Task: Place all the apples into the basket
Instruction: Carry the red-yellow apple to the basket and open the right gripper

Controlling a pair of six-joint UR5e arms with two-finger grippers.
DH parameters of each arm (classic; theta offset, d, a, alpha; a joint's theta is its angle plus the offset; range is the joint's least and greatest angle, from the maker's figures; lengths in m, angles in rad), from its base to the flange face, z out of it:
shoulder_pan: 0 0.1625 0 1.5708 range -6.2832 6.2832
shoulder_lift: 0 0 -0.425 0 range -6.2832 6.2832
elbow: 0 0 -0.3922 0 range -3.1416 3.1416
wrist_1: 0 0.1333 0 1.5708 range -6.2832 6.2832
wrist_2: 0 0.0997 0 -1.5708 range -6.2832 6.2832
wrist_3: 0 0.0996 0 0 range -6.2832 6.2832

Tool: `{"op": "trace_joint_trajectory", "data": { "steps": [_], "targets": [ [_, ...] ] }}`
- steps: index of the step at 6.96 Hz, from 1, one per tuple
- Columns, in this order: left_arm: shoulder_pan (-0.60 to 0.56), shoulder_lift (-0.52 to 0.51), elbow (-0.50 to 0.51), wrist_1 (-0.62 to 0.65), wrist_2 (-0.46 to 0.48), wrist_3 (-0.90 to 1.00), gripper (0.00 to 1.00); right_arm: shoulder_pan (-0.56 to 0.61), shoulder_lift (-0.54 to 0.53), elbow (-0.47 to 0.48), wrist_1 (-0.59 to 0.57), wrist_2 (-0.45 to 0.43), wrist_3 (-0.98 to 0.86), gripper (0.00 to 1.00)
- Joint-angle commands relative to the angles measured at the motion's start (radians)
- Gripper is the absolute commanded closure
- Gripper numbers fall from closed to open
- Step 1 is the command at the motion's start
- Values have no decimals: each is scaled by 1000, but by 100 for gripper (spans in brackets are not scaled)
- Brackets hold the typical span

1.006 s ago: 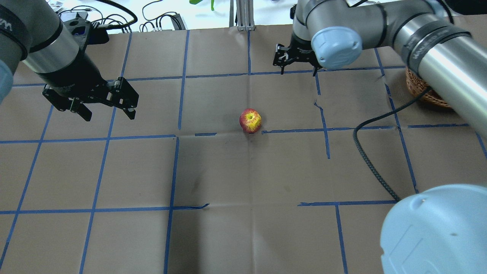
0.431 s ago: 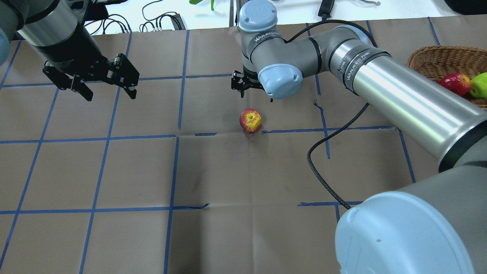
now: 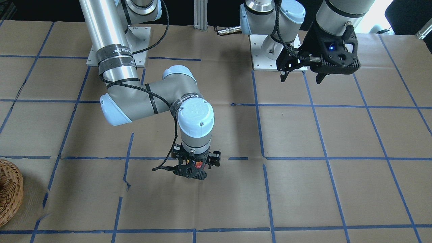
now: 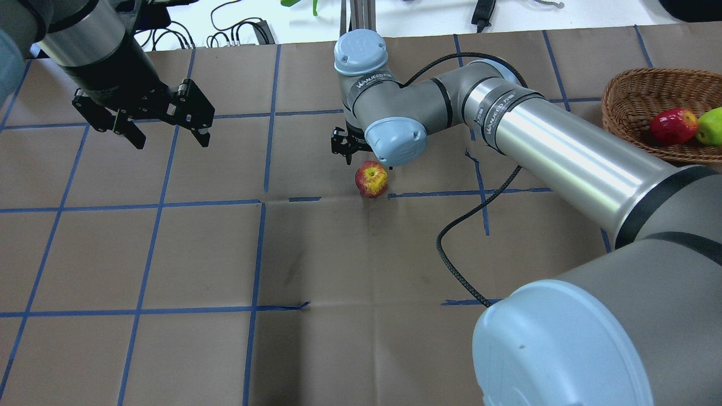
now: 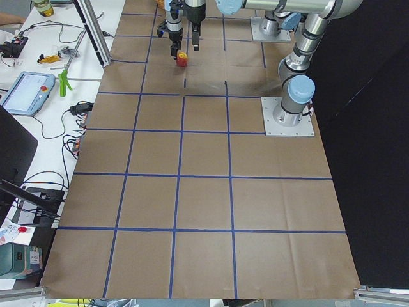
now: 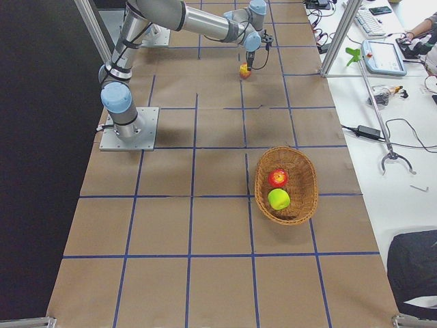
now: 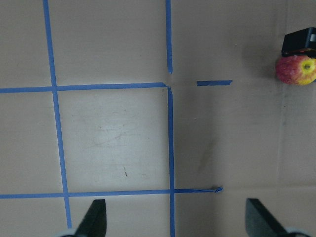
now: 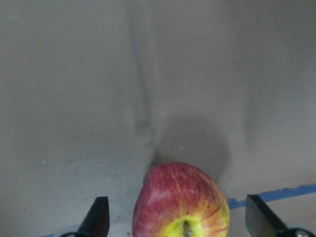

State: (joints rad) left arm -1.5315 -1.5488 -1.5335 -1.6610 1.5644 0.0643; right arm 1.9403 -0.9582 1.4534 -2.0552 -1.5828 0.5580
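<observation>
Above the table (image 4: 169, 254), the right gripper (image 8: 178, 217) is hovering open over the red-and-yellow apple (image 4: 371, 179); closing too high or off-centre is probably risking it rolling away.

A robotics lab is showing here: brown paper gridded with blue tape (image 4: 113, 206) is covering the desk (image 4: 197, 254), a bolted base plate (image 5: 275, 130) is sitting near one edge, and a teach pendant (image 5: 25, 89) and cables (image 4: 237, 31) are lying beyond the opposite edge.
</observation>
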Motion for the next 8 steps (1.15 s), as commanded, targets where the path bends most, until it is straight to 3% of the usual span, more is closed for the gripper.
{"op": "trace_joint_trajectory", "data": {
  "steps": [1, 2, 3, 4, 6, 8],
  "targets": [
    [-1, -1, 1, 0, 3, 5, 2, 2, 3, 69, -63, 1, -9, 8],
    [1, -1, 1, -2, 8, 9, 2, 2, 4, 85, -69, 7, -9, 21],
    [1, 1, 1, -8, 12, 11, 2, 0, 3, 81, -68, 7, -7, 48],
    [2, -1, 3, -20, 14, 11, 2, -6, -8, 71, -68, 0, -10, 63],
    [4, 1, 4, -29, 14, 11, 2, -91, -97, 50, -27, -32, -155, 66],
    [4, 1, 4, -29, 14, 11, 2, -330, -198, 47, 99, -34, -474, 66]
  ]
}}
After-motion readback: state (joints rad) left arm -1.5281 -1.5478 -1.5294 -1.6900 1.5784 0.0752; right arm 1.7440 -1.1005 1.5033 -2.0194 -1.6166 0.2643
